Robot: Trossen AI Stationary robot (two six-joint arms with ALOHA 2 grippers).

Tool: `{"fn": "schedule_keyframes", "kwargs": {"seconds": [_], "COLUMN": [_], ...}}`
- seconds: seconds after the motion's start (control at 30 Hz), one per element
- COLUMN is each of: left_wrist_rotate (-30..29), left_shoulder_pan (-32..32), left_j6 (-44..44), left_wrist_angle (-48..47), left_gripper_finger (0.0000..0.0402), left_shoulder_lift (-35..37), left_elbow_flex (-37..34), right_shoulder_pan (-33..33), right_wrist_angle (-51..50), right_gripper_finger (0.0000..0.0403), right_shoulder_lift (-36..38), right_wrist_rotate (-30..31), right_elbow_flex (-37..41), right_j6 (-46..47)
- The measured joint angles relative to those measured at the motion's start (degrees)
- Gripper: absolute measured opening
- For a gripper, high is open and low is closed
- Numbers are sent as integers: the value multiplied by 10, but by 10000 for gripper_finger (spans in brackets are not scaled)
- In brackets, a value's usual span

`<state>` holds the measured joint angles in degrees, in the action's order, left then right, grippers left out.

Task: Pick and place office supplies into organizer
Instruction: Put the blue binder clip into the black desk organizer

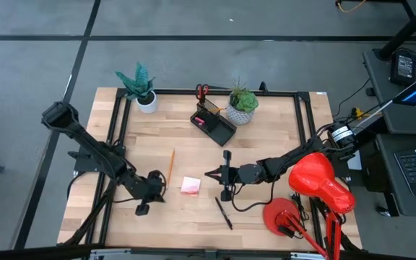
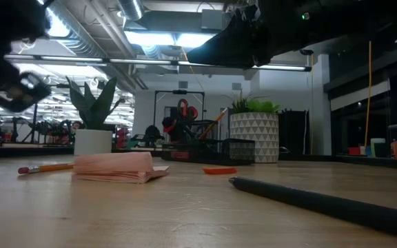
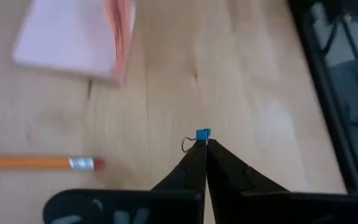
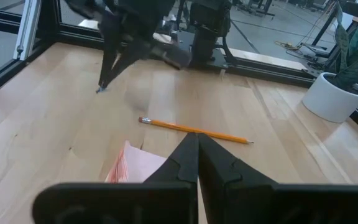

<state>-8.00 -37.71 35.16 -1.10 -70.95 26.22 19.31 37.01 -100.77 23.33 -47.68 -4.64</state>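
A pink sticky-note pad [image 1: 191, 185] lies flat on the wooden table, with an orange pencil [image 1: 170, 164] to its left and a black pen [image 1: 224, 213] toward the near edge. A small red eraser [image 2: 219, 170] rests on the wood. The black organizer [image 1: 214, 124] stands near the far edge, and the red-handled scissors [image 1: 202, 92] stick up behind it. My left gripper [image 1: 161, 186] is left of the pad, by the pencil's eraser end [image 3: 87, 163], shut on a small blue clip [image 3: 202, 134]. My right gripper [image 1: 209, 174] hovers shut just right of the pad [image 4: 135, 165]. My left gripper pinches the small blue clip [image 3: 202, 134] between its two fingertips [image 3: 194, 154]. A thin wire loop [image 3: 186, 145] sticks out beside them. The fingers slant downward toward the table [image 4: 101, 84]. The clip does not touch the wood.
Two potted plants in white pots [image 1: 147, 101] [image 1: 241, 112] stand at the far edge on either side of the organizer. A black frame rail [image 1: 305, 130] borders the table. Red equipment [image 1: 322, 180] sits at the right near corner. Bare wood [image 1: 143, 137] lies between the pencil and the plants.
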Motion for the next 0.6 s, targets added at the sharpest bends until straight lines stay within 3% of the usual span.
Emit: {"fn": "schedule_keyframes", "kwargs": {"seconds": [0.3, 0.6], "left_wrist_rotate": [-55, -131], "left_shoulder_pan": [0, 17], "left_j6": [-133, -243], "left_wrist_angle": [1, 1], "left_gripper_finger": [1, 1], "left_shoulder_lift": [102, 183], "left_elbow_flex": [0, 0], "right_shoulder_pan": [0, 0], "right_wrist_angle": [1, -37], "right_gripper_finger": [8, 8], "right_shoulder_lift": [4, 57], "right_wrist_rotate": [-3, -75], "right_elbow_flex": [0, 0], "right_j6": [-4, -33]}}
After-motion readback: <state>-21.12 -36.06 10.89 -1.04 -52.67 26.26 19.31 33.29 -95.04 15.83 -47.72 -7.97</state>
